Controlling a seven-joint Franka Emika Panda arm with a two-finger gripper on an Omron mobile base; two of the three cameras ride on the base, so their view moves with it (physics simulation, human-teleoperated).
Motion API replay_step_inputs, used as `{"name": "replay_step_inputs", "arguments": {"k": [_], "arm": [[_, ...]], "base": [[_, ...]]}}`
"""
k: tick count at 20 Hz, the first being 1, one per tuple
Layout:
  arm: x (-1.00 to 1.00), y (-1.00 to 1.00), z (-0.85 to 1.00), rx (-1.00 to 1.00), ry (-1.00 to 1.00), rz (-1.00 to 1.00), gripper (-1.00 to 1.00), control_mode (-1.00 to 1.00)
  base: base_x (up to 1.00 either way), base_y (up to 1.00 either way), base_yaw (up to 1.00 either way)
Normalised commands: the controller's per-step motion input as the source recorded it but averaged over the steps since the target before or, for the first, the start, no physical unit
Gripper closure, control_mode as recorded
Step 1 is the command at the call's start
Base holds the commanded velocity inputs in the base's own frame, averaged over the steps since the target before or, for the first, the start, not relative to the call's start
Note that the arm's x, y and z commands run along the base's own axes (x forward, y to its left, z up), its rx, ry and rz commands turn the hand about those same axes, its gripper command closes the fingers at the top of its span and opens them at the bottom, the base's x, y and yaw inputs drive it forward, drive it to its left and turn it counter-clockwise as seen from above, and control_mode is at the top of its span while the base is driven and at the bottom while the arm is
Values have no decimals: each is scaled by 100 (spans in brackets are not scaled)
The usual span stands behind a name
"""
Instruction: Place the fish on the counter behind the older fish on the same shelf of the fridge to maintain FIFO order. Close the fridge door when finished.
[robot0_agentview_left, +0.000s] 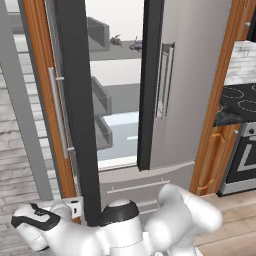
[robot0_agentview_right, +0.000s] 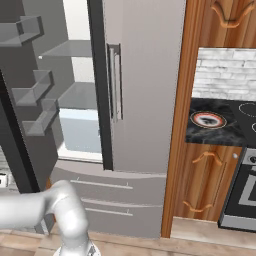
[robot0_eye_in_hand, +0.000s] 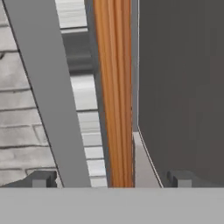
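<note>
The fridge (robot0_agentview_left: 190, 80) stands with its left door (robot0_agentview_left: 75, 100) swung open and its right door (robot0_agentview_right: 145, 85) shut. Two small dark fish lie on the top glass shelf (robot0_agentview_left: 107, 55). One fish (robot0_agentview_left: 116, 41) is at the left and a little deeper. The other fish (robot0_agentview_left: 135, 46) lies beside the right door's edge; I cannot tell which is the older fish. My gripper (robot0_eye_in_hand: 111, 179) is open and empty, low at the outer side of the open door, facing its grey face and an orange wood panel. The black counter (robot0_agentview_right: 200, 134) lies right of the fridge.
A round plate (robot0_agentview_right: 207, 119) sits on the counter beside the stovetop (robot0_agentview_left: 245, 100). The oven (robot0_agentview_right: 245, 190) is below at the far right. Grey door bins (robot0_agentview_right: 32, 90) line the open door. Fridge drawers (robot0_agentview_right: 105, 195) are below. A brick wall (robot0_agentview_left: 20, 140) is left.
</note>
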Motion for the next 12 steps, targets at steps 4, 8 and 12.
{"name": "replay_step_inputs", "arguments": {"k": [4,8,12], "arm": [[51,-43,-31,7,0,-18,-100,-100],[51,-70,-11,10,0,-18,-100,-100],[65,-83,-1,11,0,-17,-100,-100]], "base": [[0,0,0],[0,0,0],[0,0,0]]}}
